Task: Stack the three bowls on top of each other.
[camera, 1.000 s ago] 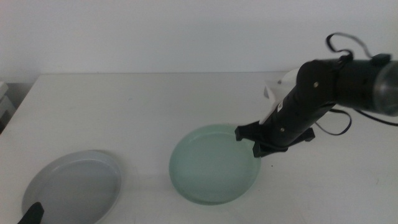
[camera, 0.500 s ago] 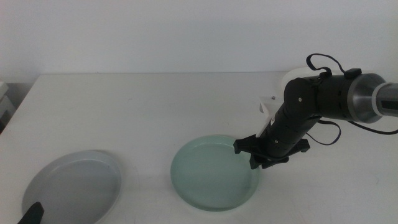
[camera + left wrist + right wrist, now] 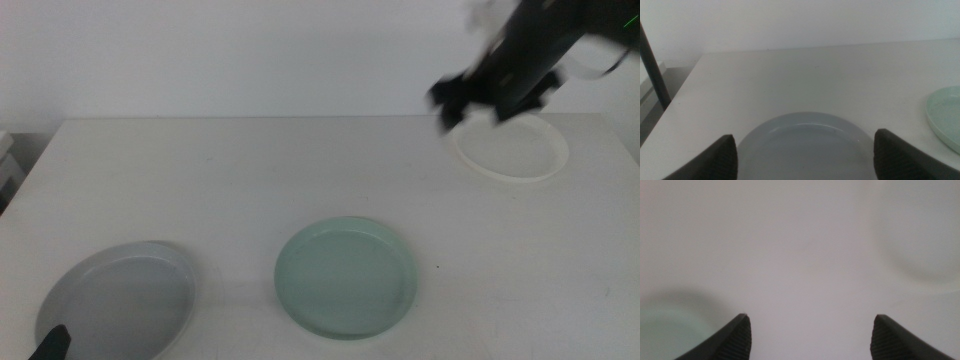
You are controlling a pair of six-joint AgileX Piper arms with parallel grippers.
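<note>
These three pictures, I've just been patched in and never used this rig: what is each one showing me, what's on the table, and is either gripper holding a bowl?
You are looking at two robot arms at a white table, each ending in a two-jawed gripper.

The middle view looks forward and down over the table. It shows three shallow bowls lying apart, none stacked: the grey bowl at the near left, the mint green bowl near the centre, and the white bowl at the far right. The right gripper, blurred, is raised just beside the white bowl.

The left wrist view comes from a camera on the left arm. The left gripper waits with its jaws spread wide, raised on the near side of the grey bowl.

The right wrist view looks down from the right arm. Its jaws are apart with only table between them.

Neither gripper holds anything.
</note>
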